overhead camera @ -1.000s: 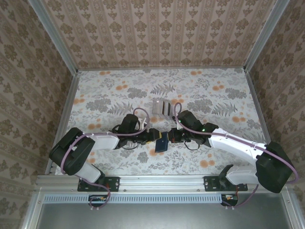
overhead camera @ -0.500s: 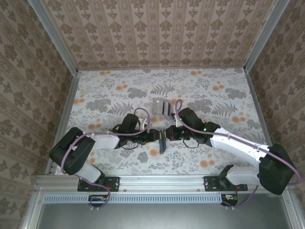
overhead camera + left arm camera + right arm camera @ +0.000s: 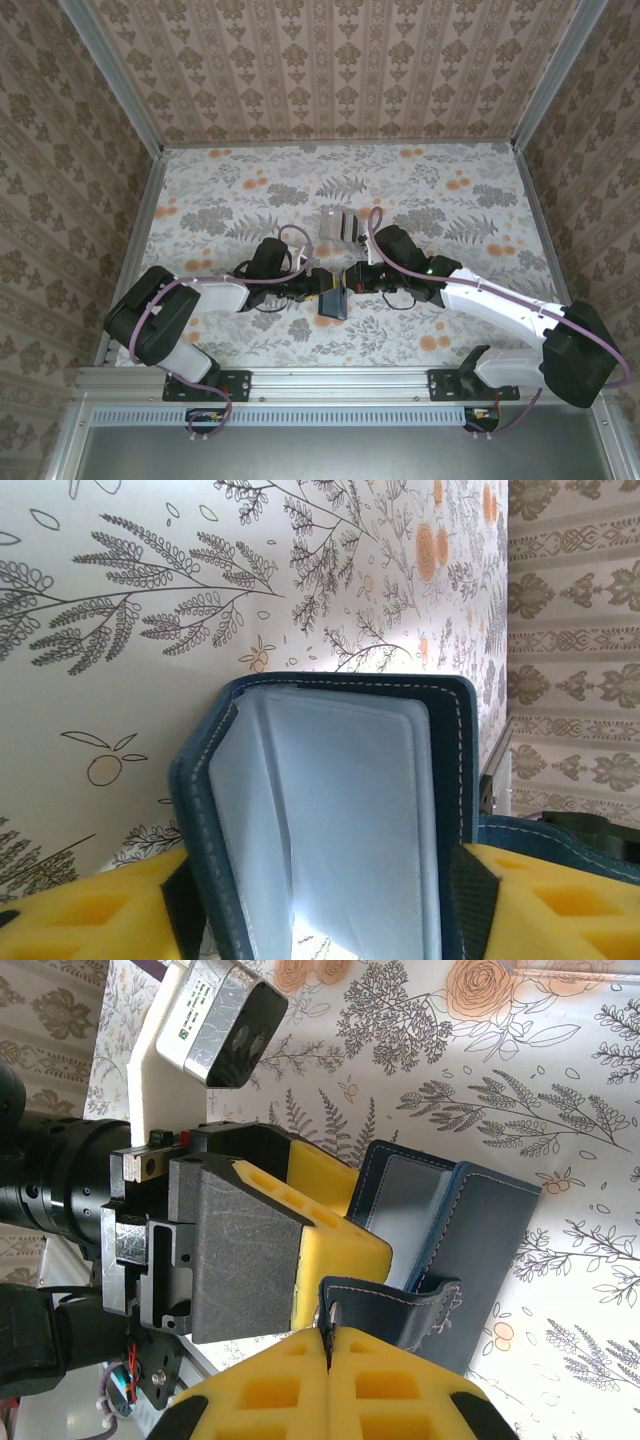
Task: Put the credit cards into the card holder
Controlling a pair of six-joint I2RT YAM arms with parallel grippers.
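The card holder [image 3: 333,302], a dark navy folding wallet, hangs just above the table between both arms. In the left wrist view the card holder [image 3: 340,810] stands partly spread, its pale inner sleeves showing, and my left gripper [image 3: 322,912] is open around its two outer covers. My left gripper [image 3: 324,293] comes at it from the left. My right gripper [image 3: 328,1345] is shut on the holder's navy strap [image 3: 400,1305]; in the top view this right gripper [image 3: 353,283] sits at the holder's right. The credit cards [image 3: 339,222], pale grey striped flat pieces, lie behind both grippers.
The table [image 3: 470,190] has a floral cover and is fenced by metal rails [image 3: 135,230] and patterned walls. Both arms meet near its front middle. Open cover stretches to the left, right and back of the cards.
The card holder has turned in the grip, from nearly edge-on half a second ago to a broader face now. The left jaws are open as wide as before. The right gripper stays shut.
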